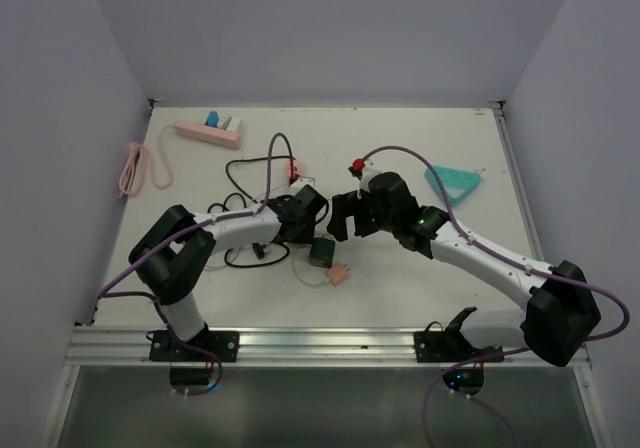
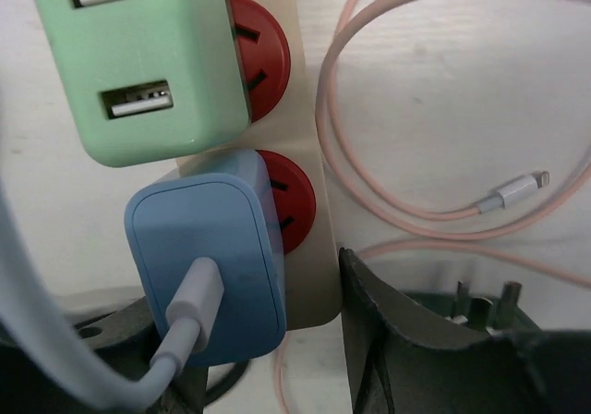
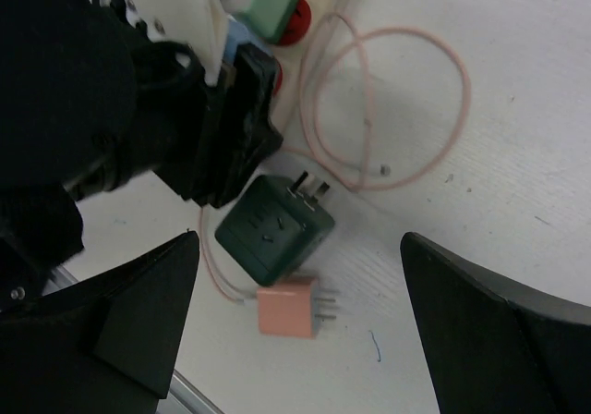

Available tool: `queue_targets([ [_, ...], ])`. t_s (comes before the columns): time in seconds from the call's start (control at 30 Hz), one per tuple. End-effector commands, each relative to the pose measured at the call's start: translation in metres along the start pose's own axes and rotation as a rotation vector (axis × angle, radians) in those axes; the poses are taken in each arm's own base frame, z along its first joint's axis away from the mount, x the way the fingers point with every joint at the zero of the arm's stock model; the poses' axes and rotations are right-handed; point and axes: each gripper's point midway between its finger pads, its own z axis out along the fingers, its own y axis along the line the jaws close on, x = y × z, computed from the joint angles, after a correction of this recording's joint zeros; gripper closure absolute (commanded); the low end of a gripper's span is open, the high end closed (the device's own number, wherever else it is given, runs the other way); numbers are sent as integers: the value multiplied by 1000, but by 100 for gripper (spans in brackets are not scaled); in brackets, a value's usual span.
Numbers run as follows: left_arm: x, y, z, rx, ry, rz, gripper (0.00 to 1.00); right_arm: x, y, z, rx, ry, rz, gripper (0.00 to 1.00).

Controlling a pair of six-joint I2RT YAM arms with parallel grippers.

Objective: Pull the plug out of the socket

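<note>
White table top (image 1: 400, 293) sits between pale grey walls (image 1: 330, 28). At the far left lies a looped pink cord (image 1: 127, 175). Just right of it is a pink socket bar (image 1: 205, 132) with small plugs in it.

The left gripper (image 1: 300, 211) reaches to the middle of the table, over a cream socket strip (image 2: 312, 275) with round red holes. A green plug (image 2: 148, 63) with two slots sits in one hole. A blue plug (image 2: 208, 266) sits in the next hole, at the strip's end, and it is not pulled out. A pale cable (image 2: 189, 312) comes out of it. The left gripper's fingers (image 2: 416, 349) stand on both sides of the blue plug and the strip's end. I cannot tell if they are squeezing.

A thin pink wire (image 2: 369, 192) curls on the table right of the strip. Nearer to the arms lie a dark green cube (image 3: 274, 229) with prongs and a small pink plug (image 3: 288, 310), just beside each other. The right gripper (image 3: 297, 248) hangs above those two with its jaws spread wide, holding nothing. Farther right lies a teal thing (image 1: 452, 181).
</note>
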Motion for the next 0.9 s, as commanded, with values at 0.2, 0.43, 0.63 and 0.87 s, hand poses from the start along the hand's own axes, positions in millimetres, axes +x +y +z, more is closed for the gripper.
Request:
queue_targets([
  [0.2,-16,-12,-22,93,-30,38,82,4,15,-13,-45,-11,-48,11],
  [0.43,-2,49,-12,12,14,-47,82,58,66,6,-201,153,-115,27],
  [0.63,0,73,-11,-34,19,-77,82,123,89,24,-283,357,-152,43],
  [0.87,-1,81,-13,-31,16,-91,82,157,53,46,-120,471,-208,56],
])
